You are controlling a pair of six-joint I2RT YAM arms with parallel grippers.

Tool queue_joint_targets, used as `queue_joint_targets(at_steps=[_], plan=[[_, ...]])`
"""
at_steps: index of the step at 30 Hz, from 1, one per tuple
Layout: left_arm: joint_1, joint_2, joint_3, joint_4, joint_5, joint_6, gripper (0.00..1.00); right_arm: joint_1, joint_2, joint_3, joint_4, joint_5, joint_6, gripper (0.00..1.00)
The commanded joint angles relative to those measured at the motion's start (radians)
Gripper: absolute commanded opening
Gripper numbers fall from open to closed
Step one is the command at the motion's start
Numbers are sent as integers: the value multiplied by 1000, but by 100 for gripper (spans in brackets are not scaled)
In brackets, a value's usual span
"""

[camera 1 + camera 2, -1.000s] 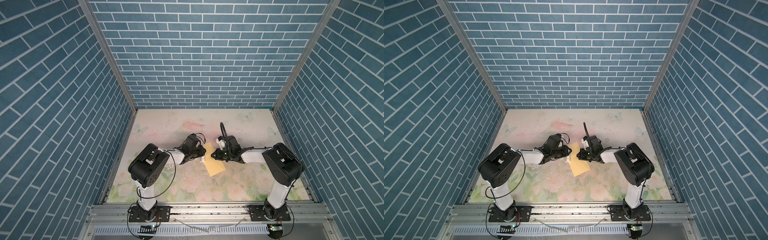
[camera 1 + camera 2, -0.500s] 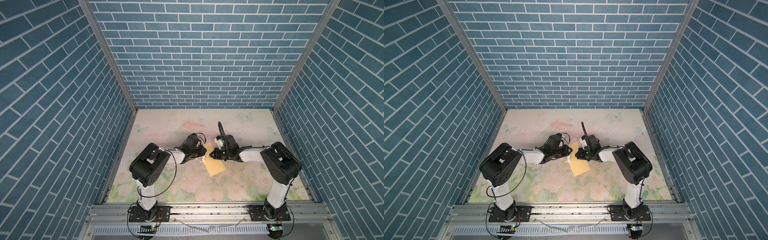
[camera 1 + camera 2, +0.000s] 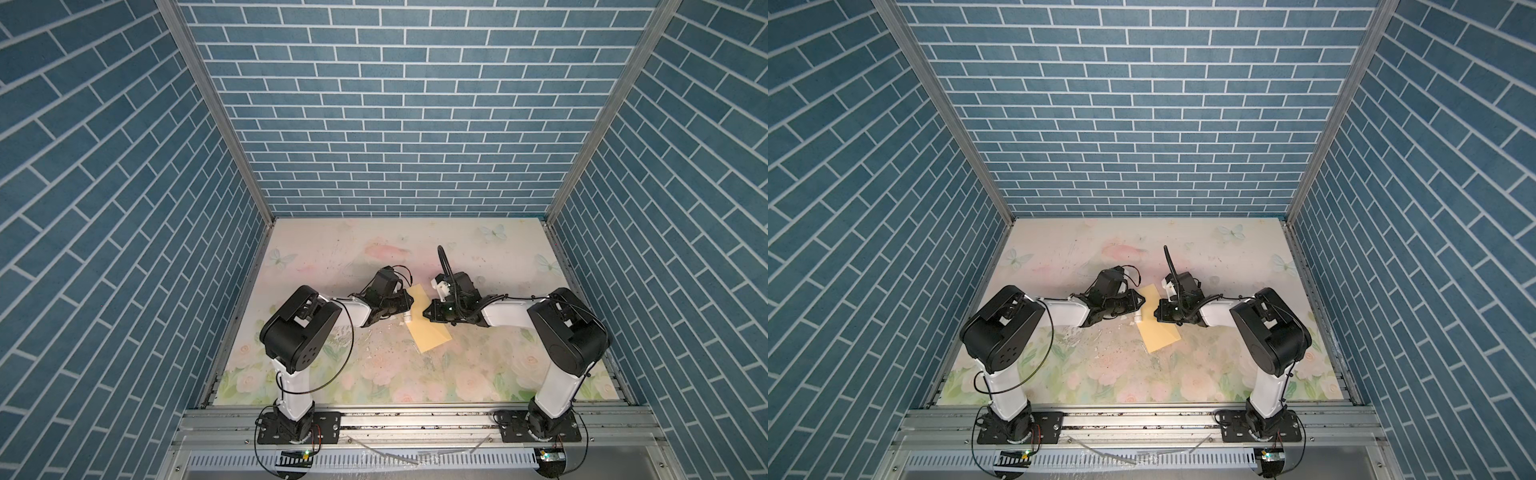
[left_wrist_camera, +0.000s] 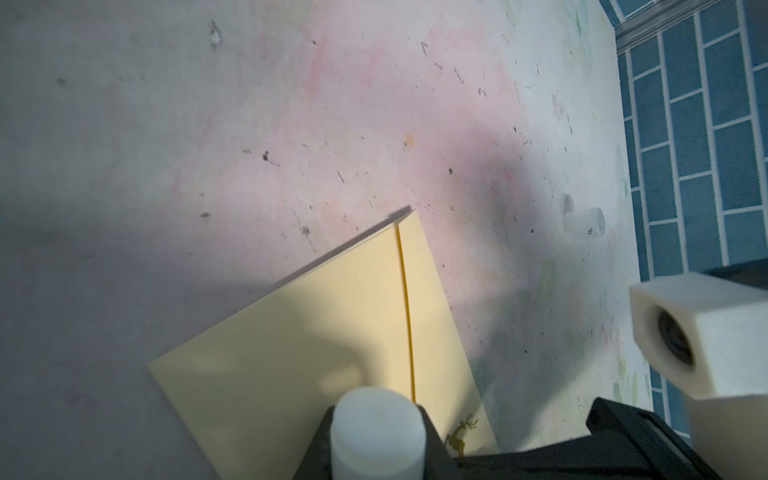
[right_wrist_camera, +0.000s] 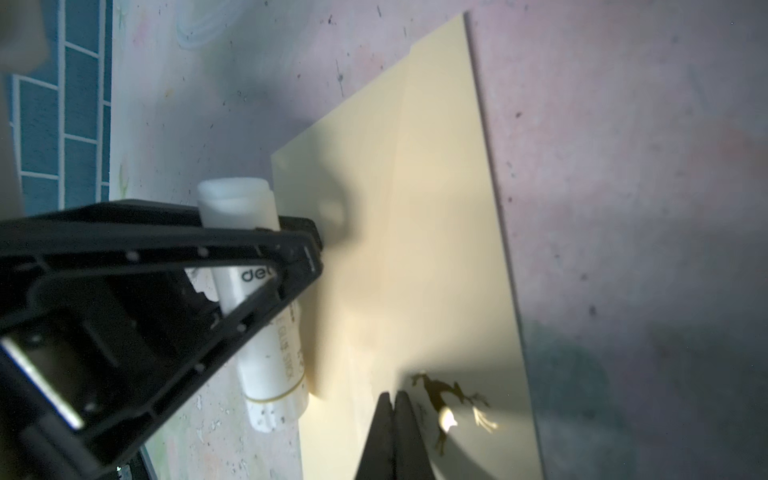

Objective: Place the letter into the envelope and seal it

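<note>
your left gripper (image 3: 406, 310) is partly closed around a white cylindrical plastic glue stick (image 5: 266, 353), gripped crosswise between its black fingers (image 5: 305, 243). the stick sits right along one edge of the plain pale-yellow rectangular paper envelope (image 3: 428, 332); whether it touches the paper cannot be told. the envelope lies flat on the floral-printed table mat (image 3: 374, 365) in both top views, mid-table between your two grippers and skewed to the mat's edges. your right gripper (image 5: 395, 401) has its jaws pressed fully together with nothing between them. its tips are over the envelope, just beside the small dark deer-shaped mark (image 5: 449, 395). a small translucent white cap (image 4: 584, 222) lies on the mat, well apart from the envelope.
</note>
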Motion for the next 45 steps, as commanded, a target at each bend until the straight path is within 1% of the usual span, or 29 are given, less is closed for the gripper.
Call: queue_joint_targets(at_steps=[1,10,16,21,31,45], plan=[[-3,41,7,-54,-33,6,0,4,2,-64,-152,54,-40,0],[-3,44,12,-58,-35,7,0,5,-63,-164,-181,72,-37,0],[-3,45,12,-57,-35,9,0,3,-103,-199,-199,97,-40,0],[-3,50,11,-52,-31,8,0,5,-73,-169,-185,99,-38,0],[-3,56,7,-40,-29,8,0,4,-7,-91,-115,62,0,0],[-3,62,5,-28,-25,5,0,11,99,17,-76,19,23,0]])
